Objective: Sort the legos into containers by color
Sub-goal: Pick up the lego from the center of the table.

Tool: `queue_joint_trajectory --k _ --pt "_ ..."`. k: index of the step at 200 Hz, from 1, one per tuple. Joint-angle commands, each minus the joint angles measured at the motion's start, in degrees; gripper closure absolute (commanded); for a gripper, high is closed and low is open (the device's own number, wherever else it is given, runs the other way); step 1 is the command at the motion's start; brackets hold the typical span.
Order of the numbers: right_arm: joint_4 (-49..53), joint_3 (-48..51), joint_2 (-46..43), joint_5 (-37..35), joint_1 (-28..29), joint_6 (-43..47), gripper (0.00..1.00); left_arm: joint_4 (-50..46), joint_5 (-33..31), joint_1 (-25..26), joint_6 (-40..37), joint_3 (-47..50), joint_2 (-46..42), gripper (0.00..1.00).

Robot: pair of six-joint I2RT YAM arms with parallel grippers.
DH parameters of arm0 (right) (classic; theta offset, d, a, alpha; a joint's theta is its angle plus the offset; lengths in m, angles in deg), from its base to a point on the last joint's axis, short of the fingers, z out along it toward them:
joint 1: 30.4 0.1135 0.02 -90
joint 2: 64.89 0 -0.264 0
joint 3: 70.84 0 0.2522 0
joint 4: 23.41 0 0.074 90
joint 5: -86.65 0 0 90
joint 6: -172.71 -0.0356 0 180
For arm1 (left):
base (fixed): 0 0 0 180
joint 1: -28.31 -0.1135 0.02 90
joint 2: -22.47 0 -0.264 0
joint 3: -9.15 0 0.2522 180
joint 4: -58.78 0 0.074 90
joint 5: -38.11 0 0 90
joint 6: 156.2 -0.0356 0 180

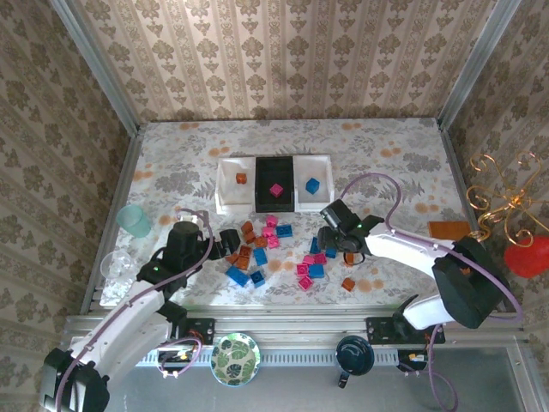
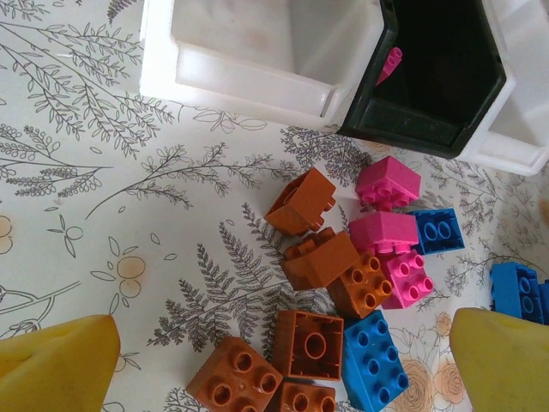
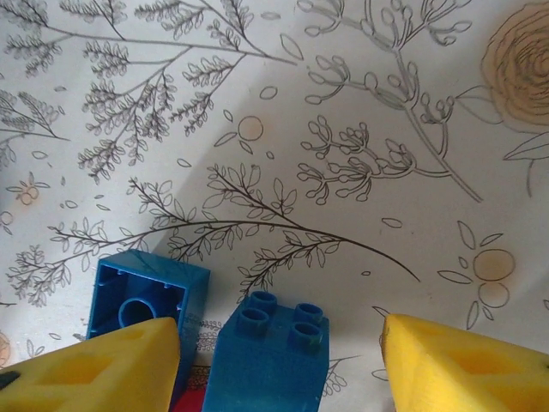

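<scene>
Right gripper (image 3: 280,352): spread, low over the worktop (image 3: 360,129), with one yellow finger on each side of a blue brick (image 3: 270,365) that lies on its side. Neither finger touches it.
Crowding risk: a second blue brick (image 3: 141,296), hollow side up, lies just beside the finger on the left of the wrist view. Closing from here could catch its corner, shove it, or jam both bricks into a crooked grip.
Slip risk: the studded brick sits nearer one finger than the other. The first finger to arrive would likely push and turn it, and a corner pinch on smooth plastic could let it drop on the way.
Left gripper (image 2: 283,352): spread wide and holding nothing, above a cluster (image 2: 343,283) of orange, pink and blue bricks.
Cluster risk: those bricks touch one another, so a straight descent could pinch two colours at once or scatter the neighbours.
Trays: on the far side of the heaps. The left white tray (image 1: 221,184) holds an orange brick, the black tray (image 1: 262,167) a pink one, and the right white tray (image 1: 326,172) a blue one.
Sorting risk: the trays are joined wall to wall, so a release near the shared wall could tip the blue brick into the black tray.
Arm risk: both grippers work neighbouring heaps and could crowd each other.
</scene>
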Motion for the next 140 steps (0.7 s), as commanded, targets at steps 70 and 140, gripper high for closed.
queue_joint_trajectory --k 70,140 --pt "-0.85 2.38 1.11 1.36 -0.50 -1.10 0.50 2.56 0.63 0.42 0.87 -0.20 0.91 0.00" --pt "1.44 -0.09 -11.04 0.83 -1.02 5.27 0.73 1.01 1.43 0.38 -0.02 -0.98 -0.26 0.00"
